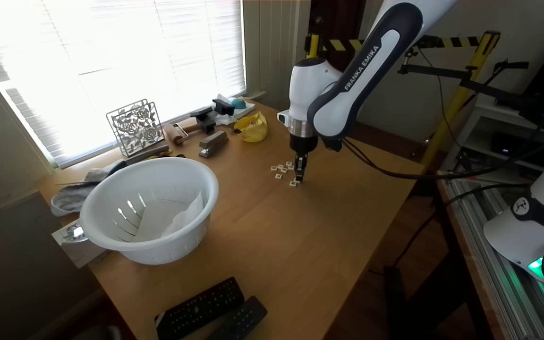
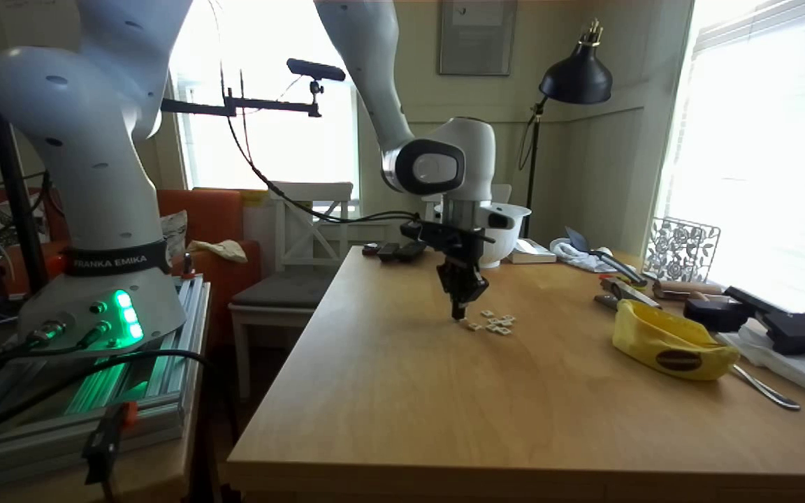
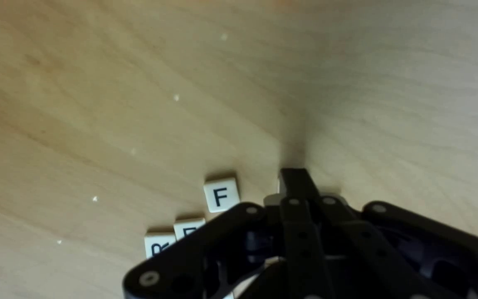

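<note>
In an exterior view, the fingers [image 1: 300, 174] are pointed straight down at the wooden tabletop [image 1: 310, 231], beside a loose group of small white tiles [image 1: 278, 176]; the nearest is placed right next to the tips. A white colander [image 1: 154, 244] holding a crumpled white sheet [image 1: 188, 217], and two dark remote controls [image 1: 201, 307], are set well apart.

In an exterior view, the tips are seen at the tabletop or barely above it; contact cannot be made out. The tiles are clustered just beside them, and a yellow open-topped case [image 2: 668, 349] is placed well apart.

In the wrist view, the fingers are brought together, with no tile clearly clamped; pale edges behind them are mostly hidden. The tile marked F [image 3: 222, 195] is laid face up near them, and the tile marked R [image 3: 157, 245] is set against a partly covered tile [image 3: 187, 226]. The handling is judged unfinished: no tile is seen lifted, every visible one is left lying loose, and how much is done cannot be told.
</note>
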Controlling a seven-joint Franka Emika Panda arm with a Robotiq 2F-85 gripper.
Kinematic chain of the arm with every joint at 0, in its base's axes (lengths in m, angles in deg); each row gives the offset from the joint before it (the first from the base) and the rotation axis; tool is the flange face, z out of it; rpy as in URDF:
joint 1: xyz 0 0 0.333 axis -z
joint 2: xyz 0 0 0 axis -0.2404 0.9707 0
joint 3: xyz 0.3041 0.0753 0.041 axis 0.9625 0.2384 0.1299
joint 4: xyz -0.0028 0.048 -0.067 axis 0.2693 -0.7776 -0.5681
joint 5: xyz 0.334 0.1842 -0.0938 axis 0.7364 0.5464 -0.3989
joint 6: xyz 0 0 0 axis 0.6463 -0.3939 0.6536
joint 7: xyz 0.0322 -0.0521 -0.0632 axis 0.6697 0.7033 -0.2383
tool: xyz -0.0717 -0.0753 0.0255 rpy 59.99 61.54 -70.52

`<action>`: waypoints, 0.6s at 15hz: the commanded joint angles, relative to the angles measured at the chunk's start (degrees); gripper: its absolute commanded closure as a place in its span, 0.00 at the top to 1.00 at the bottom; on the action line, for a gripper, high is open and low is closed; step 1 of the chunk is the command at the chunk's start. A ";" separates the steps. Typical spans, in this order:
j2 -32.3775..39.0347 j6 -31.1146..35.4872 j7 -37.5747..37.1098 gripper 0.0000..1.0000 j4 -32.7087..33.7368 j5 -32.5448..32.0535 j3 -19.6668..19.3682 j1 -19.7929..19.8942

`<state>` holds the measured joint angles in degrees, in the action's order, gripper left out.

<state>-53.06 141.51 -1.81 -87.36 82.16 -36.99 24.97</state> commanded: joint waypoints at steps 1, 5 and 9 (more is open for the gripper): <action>0.76 1.00 0.09 0.00 -0.60 0.63 0.57 0.78; 1.06 1.00 0.27 0.00 -0.09 1.25 0.99 1.11; 1.42 0.84 0.17 0.00 0.44 1.12 0.87 1.10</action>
<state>-53.05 141.54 -1.81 -87.34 82.51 -36.78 25.26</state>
